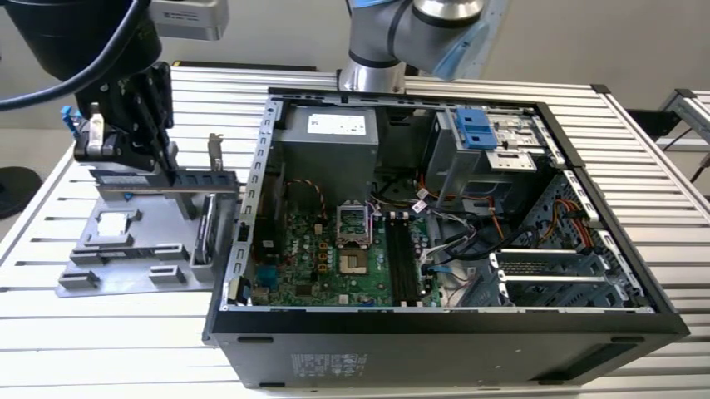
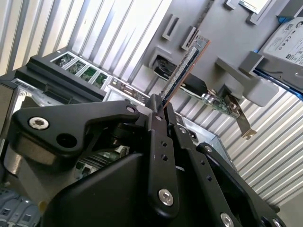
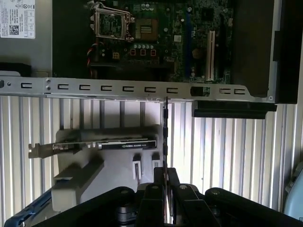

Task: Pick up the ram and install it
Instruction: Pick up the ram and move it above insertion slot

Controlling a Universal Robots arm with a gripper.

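The gripper is pinching the ram by its middle near the grey holder, apparently keeping its lower edge free for slotting.

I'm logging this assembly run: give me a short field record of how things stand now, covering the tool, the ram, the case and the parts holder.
tool: shut on the ram
ram: held near its middle above the grey holder, outside the computer case
grey holder: at the exterior view's left of the case
also in holder: card with metal bracket; hard drive
computer case: open, motherboard exposed
install: not yet done
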